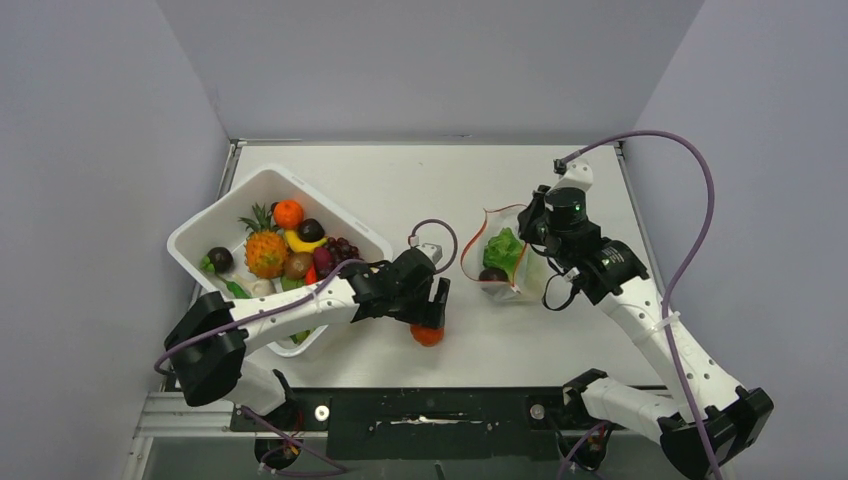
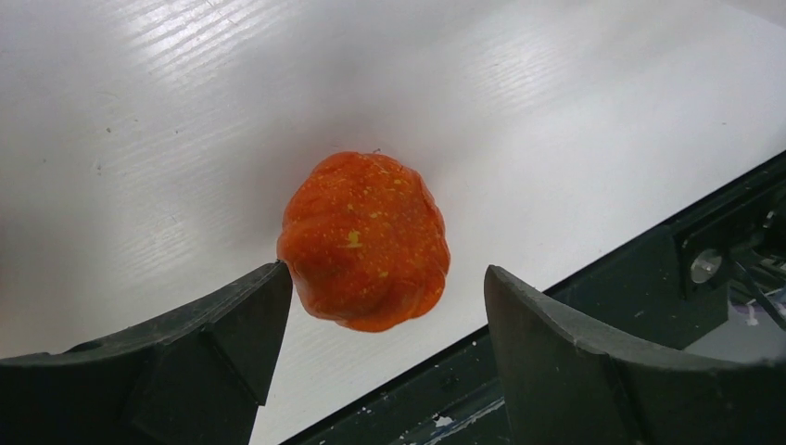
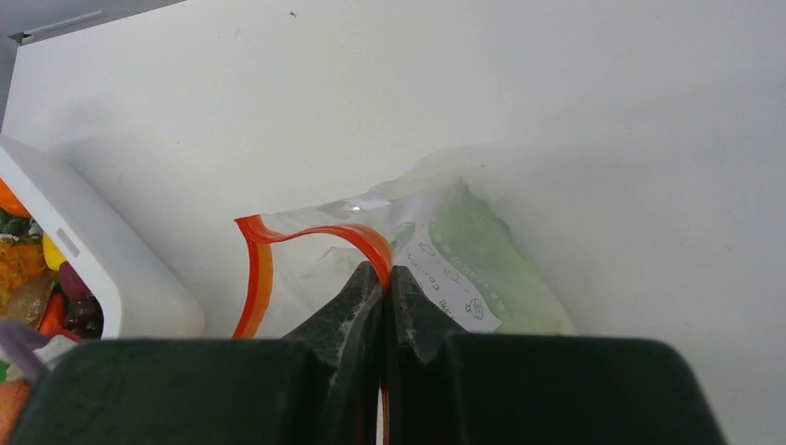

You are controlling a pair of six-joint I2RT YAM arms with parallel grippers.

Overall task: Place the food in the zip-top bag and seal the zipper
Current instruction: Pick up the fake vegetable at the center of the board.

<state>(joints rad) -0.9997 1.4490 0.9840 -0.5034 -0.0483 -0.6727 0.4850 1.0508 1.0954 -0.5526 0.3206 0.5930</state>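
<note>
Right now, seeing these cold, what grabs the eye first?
The orange toy fruit sits on the white table by its near edge, between the open jaws of the left gripper. Mid-table on the right, the right gripper is pinched shut on the red zipper strip of the zip-top bag, which holds green lettuce. A white tub piled with toy food sits at left.

Tally: two arms, two containers, and nine countable pieces of toy food.
Two end effectors, left (image 1: 432, 318) and right (image 3: 380, 278); one white tub (image 1: 195, 232); one zip-top bag (image 3: 306, 264) with one red zipper (image 3: 320, 229). Two oranges (image 1: 288, 213) (image 2: 363, 243), three dark plums (image 1: 311, 229) (image 1: 492, 274), one pineapple (image 1: 266, 250), one banana (image 1: 300, 241), one bunch of grapes (image 1: 340, 247), one lettuce (image 1: 503, 250). The tub's other small pieces are too crowded to count.
</note>
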